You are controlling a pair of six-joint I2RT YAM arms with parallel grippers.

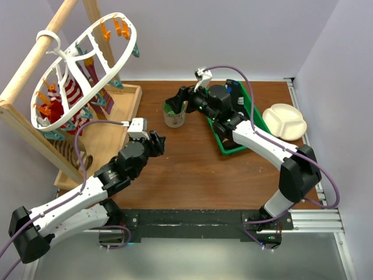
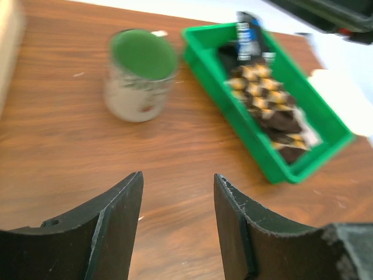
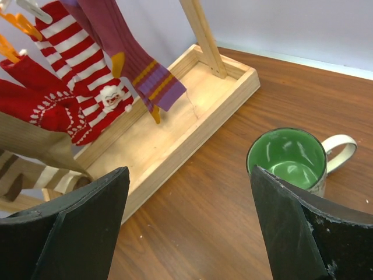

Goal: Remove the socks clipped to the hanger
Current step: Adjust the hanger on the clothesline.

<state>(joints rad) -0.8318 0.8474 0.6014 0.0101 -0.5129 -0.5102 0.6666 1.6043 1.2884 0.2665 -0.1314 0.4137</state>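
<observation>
Socks (image 3: 73, 44) dangle limp and light from the hanger (image 1: 125, 61) at the worktop's (image 1: 192, 169) left rear, probably best pinched mid-cloth below their clips (image 1: 105, 30), while the left claw (image 2: 178, 178) and right claw (image 3: 189, 172) both gape empty.

White hanger (image 1: 119, 70); red-and-white striped sock (image 3: 76, 44); purple sock (image 3: 105, 23); green bin (image 2: 303, 169); black-and-tan checkered sock (image 2: 259, 96).

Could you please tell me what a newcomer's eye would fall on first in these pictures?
The white oval hanger on the wooden pole at the far left stands out first, with bright striped, red and purple socks clipped under it. Next comes the green bin toward the right of the table, holding a black-and-tan checkered sock, with a green-lined mug just left of it.
</observation>
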